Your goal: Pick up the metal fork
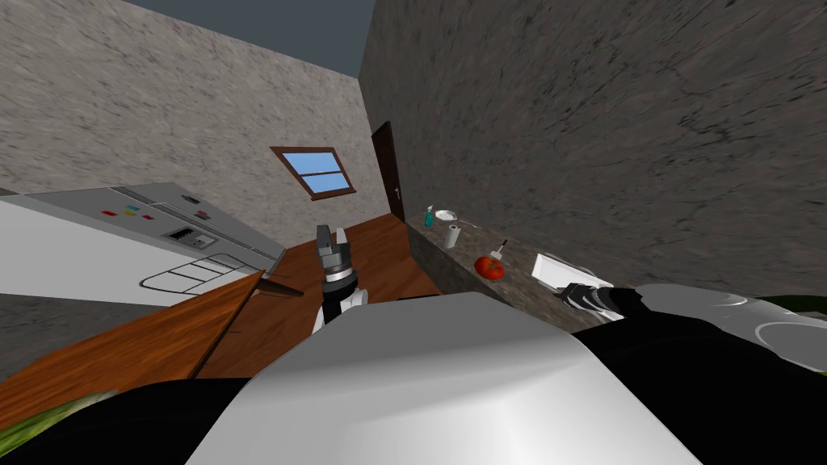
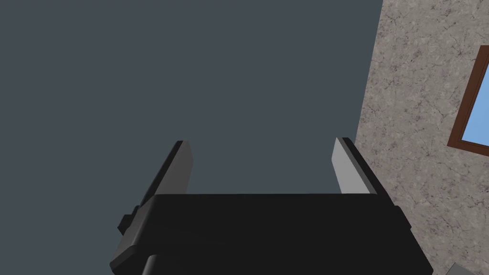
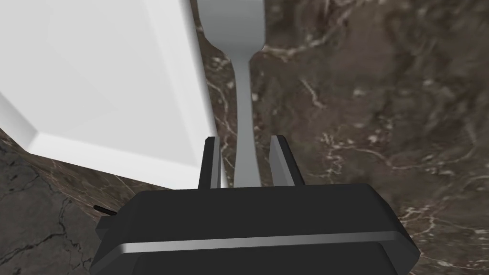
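A white appliance [image 1: 97, 250] is seen at the far left of the head view, with a wooden table [image 1: 161, 339] below it. Further along, a window [image 1: 316, 172] is set in the far wall. In front of it the left gripper [image 1: 332, 234] is held up over the wooden floor. In the left wrist view the left gripper [image 2: 260, 141] is seen released, its fingers [image 2: 177, 164] spread wide with nothing between them.

To the right of a dark door [image 1: 388, 169], a dark stone counter [image 1: 452, 266] is run along the wall. On it are found, in turn, a blue soap bottle [image 1: 429, 216], a pale bowl [image 1: 445, 215], a white roll of paper [image 1: 453, 236] and a red tomato [image 1: 489, 267]. A white tray [image 1: 557, 270] is set further right, and the right gripper [image 1: 563, 292] is lowered just beside its near edge.

In the right wrist view the fork [image 3: 243, 95] is seen on the mottled counter [image 3: 358, 119], just beside the tray [image 3: 95, 86], with its head pointed away from the gripper. Its grey handle is taken between the fingers of the right gripper [image 3: 246, 138], which are drawn in close on either side to grasp it. A thin sliver of counter is left showing at each side of the handle. Whether the fork is lifted off the counter cannot be told.
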{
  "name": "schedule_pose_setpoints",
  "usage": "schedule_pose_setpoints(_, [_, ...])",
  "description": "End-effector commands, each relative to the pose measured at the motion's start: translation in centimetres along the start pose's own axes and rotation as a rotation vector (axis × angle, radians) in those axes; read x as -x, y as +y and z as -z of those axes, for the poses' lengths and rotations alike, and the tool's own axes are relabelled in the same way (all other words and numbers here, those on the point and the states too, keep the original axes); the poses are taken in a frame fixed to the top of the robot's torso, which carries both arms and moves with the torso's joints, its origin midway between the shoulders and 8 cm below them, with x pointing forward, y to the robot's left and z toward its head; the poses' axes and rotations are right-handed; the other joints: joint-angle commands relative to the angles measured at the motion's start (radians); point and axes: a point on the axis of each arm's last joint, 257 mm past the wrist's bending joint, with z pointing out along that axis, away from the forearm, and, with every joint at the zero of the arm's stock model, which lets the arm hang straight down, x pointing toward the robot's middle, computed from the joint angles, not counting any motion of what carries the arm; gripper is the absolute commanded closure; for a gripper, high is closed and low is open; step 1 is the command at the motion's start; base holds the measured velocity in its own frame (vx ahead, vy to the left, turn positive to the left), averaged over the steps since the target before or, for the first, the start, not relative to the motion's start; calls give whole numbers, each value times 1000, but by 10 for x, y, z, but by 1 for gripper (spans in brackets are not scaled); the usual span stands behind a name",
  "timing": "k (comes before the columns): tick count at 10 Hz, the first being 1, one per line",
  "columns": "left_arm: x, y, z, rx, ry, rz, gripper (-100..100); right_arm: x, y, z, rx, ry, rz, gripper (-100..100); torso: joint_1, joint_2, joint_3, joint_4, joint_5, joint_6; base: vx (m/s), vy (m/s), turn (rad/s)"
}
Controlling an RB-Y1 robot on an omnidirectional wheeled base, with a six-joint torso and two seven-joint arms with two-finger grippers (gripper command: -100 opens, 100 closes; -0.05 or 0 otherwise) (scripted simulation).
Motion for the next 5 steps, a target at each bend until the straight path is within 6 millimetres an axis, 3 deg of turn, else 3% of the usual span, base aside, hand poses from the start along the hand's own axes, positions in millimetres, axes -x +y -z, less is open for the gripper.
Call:
schedule_pose_setpoints(1, [0,0,0,0,0,0,0,0,0,0,0,0,0,100,0,0,0,0,0,0,0,0,0])
schedule_pose_setpoints(3, [0,0,0,0,0,0,0,0,0,0,0,0,0,100,0,0,0,0,0,0,0,0,0])
schedule_pose_setpoints(4, [0,0,0,0,0,0,0,0,0,0,0,0,1,0,-1,0,0,0,0,0,0,0,0])
schedule_pose_setpoints(5, [0,0,0,0,0,0,0,9,-10,8,0,-4,9,100,-1,0,0,0,0,0,-28,24,-103])
